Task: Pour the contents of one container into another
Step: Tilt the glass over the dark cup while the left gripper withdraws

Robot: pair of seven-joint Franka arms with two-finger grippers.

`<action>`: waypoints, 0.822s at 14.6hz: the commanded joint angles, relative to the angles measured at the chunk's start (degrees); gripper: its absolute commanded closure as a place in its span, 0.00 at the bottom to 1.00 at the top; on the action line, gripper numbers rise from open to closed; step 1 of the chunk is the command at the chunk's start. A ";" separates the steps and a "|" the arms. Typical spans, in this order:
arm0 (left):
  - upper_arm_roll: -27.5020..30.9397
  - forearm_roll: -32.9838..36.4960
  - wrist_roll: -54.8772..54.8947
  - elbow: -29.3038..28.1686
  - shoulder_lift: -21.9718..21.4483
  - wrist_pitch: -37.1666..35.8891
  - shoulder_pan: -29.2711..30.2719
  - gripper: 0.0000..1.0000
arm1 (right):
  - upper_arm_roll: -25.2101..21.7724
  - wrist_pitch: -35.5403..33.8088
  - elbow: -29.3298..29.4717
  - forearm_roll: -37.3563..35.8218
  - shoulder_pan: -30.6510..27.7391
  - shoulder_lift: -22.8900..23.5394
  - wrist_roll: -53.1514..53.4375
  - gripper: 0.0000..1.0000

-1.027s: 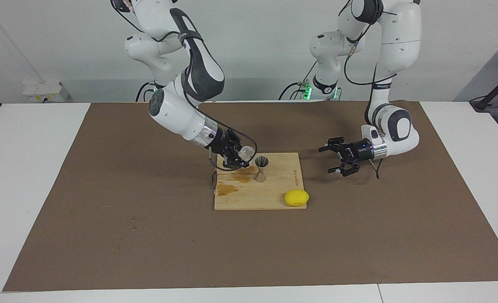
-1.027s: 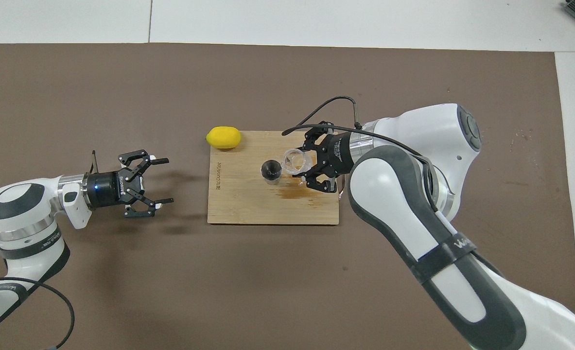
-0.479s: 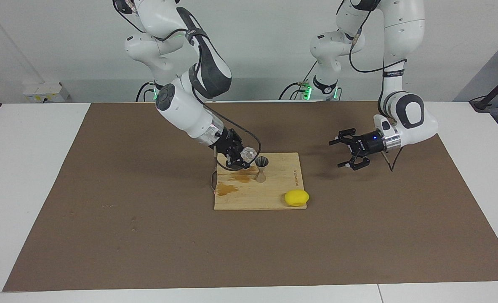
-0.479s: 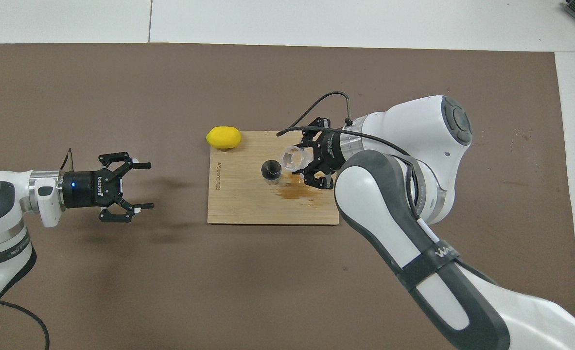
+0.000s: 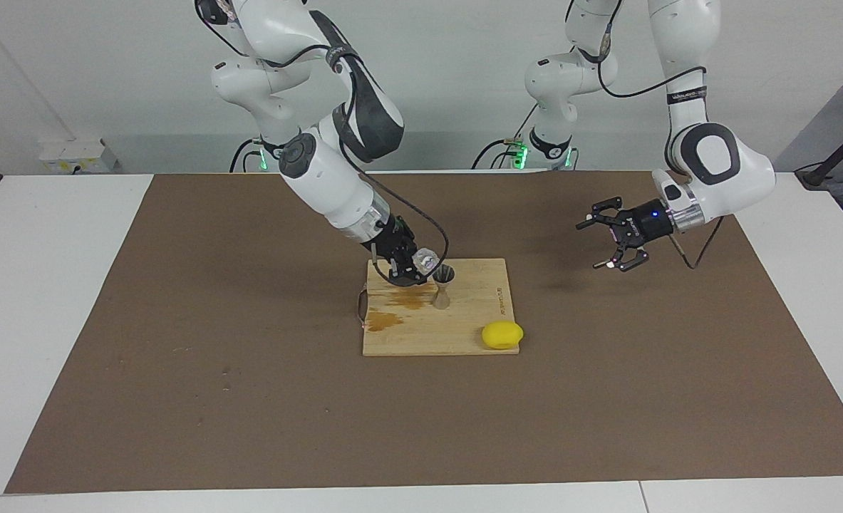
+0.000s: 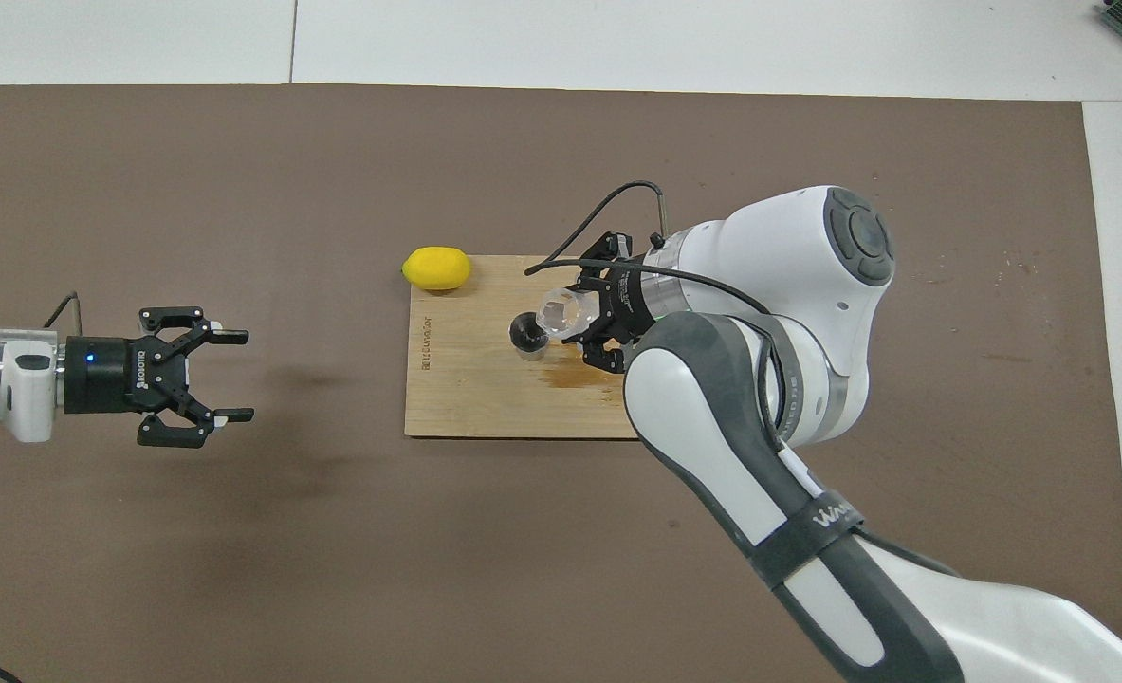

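A small clear glass tumbler [image 5: 425,258] [image 6: 558,311] is held by my right gripper [image 5: 412,266] [image 6: 584,318], which is shut on it. The glass is tipped with its mouth toward the silvery hourglass jigger [image 5: 442,286] [image 6: 528,335], right beside the jigger's rim and just above it. The jigger stands upright on the wooden board [image 5: 464,324] [image 6: 466,389]. My left gripper [image 5: 617,242] [image 6: 229,375] is open and empty, raised over the brown mat toward the left arm's end of the table.
A yellow lemon [image 5: 502,335] [image 6: 437,267] lies at the board's corner farthest from the robots. A brown wet stain [image 5: 405,300] [image 6: 584,377] marks the board beside the jigger. The board lies on a brown mat [image 5: 250,399].
My right gripper has moved the glass closer to the jigger and tipped it more. My left gripper has drawn back from the board and risen, still open.
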 commanded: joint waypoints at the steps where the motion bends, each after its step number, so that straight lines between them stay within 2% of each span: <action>1: -0.33 6.50 -9.96 -1.06 -4.54 1.05 -0.09 0.00 | -0.34 -0.90 1.66 -3.32 0.90 0.92 2.54 1.00; 9: -0.50 23.03 -31.50 -0.36 -11.75 -0.10 -0.09 0.00 | -0.34 -3.45 4.20 -9.03 0.99 1.62 5.97 1.00; 12: -0.33 26.73 -34.86 0.60 -13.08 -0.53 -0.09 0.00 | -0.34 -3.89 4.91 -9.39 0.99 2.06 7.81 1.00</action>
